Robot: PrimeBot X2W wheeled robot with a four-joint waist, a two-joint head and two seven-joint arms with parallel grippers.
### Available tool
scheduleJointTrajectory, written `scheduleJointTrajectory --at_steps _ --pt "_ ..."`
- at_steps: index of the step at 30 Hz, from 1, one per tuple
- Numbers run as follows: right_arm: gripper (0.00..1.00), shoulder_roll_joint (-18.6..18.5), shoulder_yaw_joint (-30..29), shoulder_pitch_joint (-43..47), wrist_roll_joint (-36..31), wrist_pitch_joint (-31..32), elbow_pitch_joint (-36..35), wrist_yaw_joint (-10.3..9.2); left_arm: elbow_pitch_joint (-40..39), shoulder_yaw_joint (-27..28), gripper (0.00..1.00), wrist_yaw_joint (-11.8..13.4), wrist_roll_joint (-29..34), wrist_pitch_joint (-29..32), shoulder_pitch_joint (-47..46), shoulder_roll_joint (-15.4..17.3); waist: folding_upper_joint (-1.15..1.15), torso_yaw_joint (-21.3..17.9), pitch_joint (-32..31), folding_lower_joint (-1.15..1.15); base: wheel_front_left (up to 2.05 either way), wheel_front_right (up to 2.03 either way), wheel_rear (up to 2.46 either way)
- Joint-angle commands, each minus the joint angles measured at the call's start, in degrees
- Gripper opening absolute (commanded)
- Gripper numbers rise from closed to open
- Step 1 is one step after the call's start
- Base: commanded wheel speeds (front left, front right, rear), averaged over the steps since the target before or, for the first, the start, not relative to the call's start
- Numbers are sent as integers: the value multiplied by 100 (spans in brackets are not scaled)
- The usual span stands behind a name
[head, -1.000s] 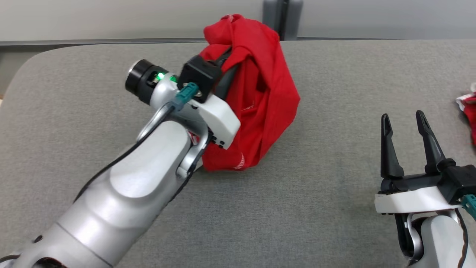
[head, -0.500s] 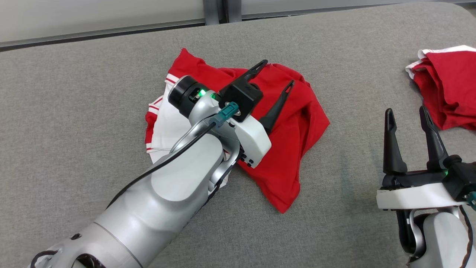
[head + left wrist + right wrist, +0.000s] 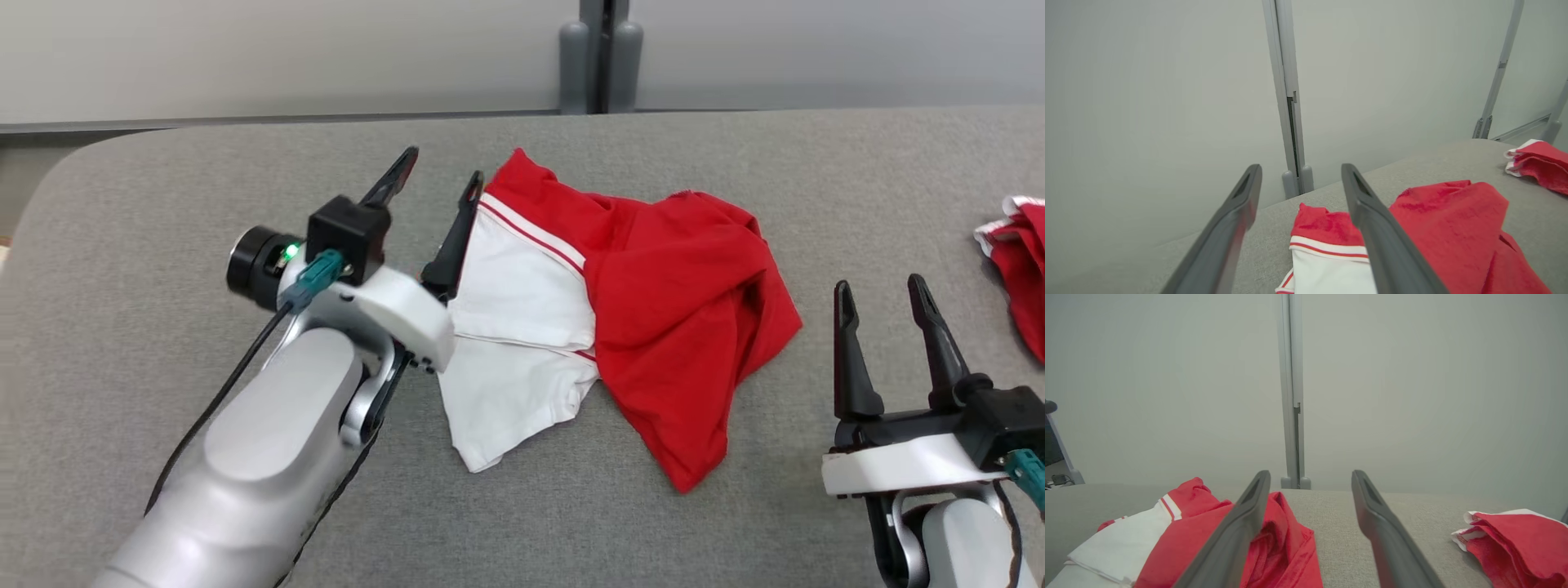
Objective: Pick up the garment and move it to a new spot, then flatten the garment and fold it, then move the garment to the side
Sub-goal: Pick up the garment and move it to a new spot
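Observation:
The garment (image 3: 678, 318) is red with a white panel and red-striped trim. It lies crumpled and partly spread on the grey table (image 3: 163, 204). My left gripper (image 3: 442, 163) is open at the garment's left edge, with its right finger over the white panel's trim and nothing between the fingers. In the left wrist view the garment (image 3: 1449, 216) lies below and right of the open left gripper (image 3: 1300, 167). My right gripper (image 3: 878, 283) stands open to the right of the garment, apart from it. The right wrist view shows the garment (image 3: 1286, 535) behind its left finger, right gripper (image 3: 1310, 473) open.
A second red and white cloth (image 3: 1020, 269) lies bunched at the table's right edge, also in the right wrist view (image 3: 1515, 539). A pale wall with a grey post (image 3: 600, 57) stands behind the table. The table's left corner is rounded.
My left gripper was shut on the lifted garment, then opened and let it drop onto the table. It has since drawn back to the garment's left edge. The head camera shifted. The right gripper stayed open.

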Motion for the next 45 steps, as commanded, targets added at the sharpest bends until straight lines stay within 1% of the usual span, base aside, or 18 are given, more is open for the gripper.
scheduleJointTrajectory --at_steps 1,5,9,13,17,21,24,27,29,30,31,32,35,39,42,45 --pt "100 -8 -10 69 -33 -6 6 -2 -28 26 100 17 30 -20 129 26 0 236 -231 0 0 0 0" --pt "100 -10 10 239 -76 -6 68 -2 -460 535 100 5 111 -23 951 297 0 450 -434 0 0 0 0" --pt "100 -12 20 384 -108 -6 113 -2 -902 997 100 -3 257 -23 1776 384 0 578 -552 0 0 0 0" --pt "100 -10 24 491 -52 -6 131 -2 -1335 1423 100 -95 440 -16 2514 260 0 619 -592 0 0 0 0" --pt "100 -9 52 539 -5 -6 139 -2 -1493 1751 100 -225 672 -17 2938 75 0 637 -598 0 0 0 0" --pt "100 -9 129 519 -39 -6 132 -2 -1474 1976 100 -396 889 -17 3043 -126 0 677 -573 0 0 0 0" --pt "100 -6 397 398 -132 -6 116 -2 -1427 2096 100 -521 1048 -18 3021 -249 0 732 -536 0 0 0 0" --pt "100 -61 844 283 -236 -5 235 -2 -1367 2210 100 -645 1175 -18 3014 -356 0 837 -486 0 0 0 0" --pt "100 -193 1239 160 -250 -6 399 -2 -1321 2272 100 -701 1225 -18 3024 -428 0 935 -443 0 0 0 0" --pt "100 -248 1509 90 -153 -5 517 -2 -1293 2297 100 -742 1254 -17 3030 -472 0 993 -420 0 0 0 0" --pt "100 -415 1926 -105 -19 -5 708 -2 -1252 2346 100 -797 1307 -18 3022 -526 0 1115 -351 0 0 0 0" --pt "100 -508 2056 -201 57 33 829 -5 -1235 2369 100 -819 1332 -18 3005 -547 0 1182 -309 0 0 0 0" --pt "100 -727 2248 -485 78 319 1275 -5 -1194 2412 100 -895 1390 -17 2941 -637 0 1407 -165 0 0 0 0" --pt "100 -918 2357 -855 2 714 1794 -5 -1140 2478 100 -963 1415 -17 2882 -695 0 1664 18 0 0 0 0" --pt "100 -1093 2450 -1089 -48 877 2065 -5 -1128 2541 100 -990 1417 -17 2857 -729 0 1817 137 0 0 0 0" --pt "100 -1166 2502 -1197 -18 947 2196 -5 -1127 2574 100 -1008 1409 -18 2847 -745 0 1902 204 0 0 0 0"
